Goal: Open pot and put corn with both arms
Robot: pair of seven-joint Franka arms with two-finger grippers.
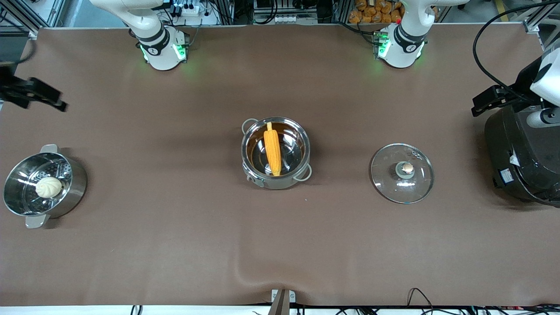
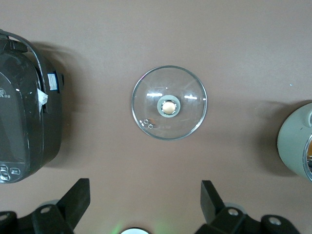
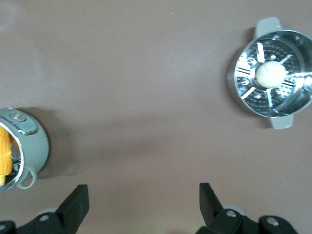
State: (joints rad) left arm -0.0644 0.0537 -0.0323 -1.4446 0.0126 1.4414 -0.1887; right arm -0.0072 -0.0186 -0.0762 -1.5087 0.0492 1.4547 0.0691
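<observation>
The shiny pot (image 1: 282, 181) stands open at the table's middle, with the yellow corn (image 1: 272, 151) lying inside it, pale stub toward the robots' bases. Its glass lid (image 1: 402, 173) lies flat on the table beside it, toward the left arm's end. It also shows in the left wrist view (image 2: 169, 103). My left gripper (image 1: 481, 105) is raised near the black cooker, open and empty (image 2: 145, 195). My right gripper (image 1: 52, 101) is raised at the right arm's end, open and empty (image 3: 144, 197). The pot's edge (image 3: 29, 146) and corn (image 3: 4, 151) show in the right wrist view.
A steel steamer pot (image 1: 76, 183) with a pale bun (image 1: 48, 187) in it stands at the right arm's end. A big black cooker (image 1: 523, 157) stands at the left arm's end. The brown mat has a wrinkle at its near edge.
</observation>
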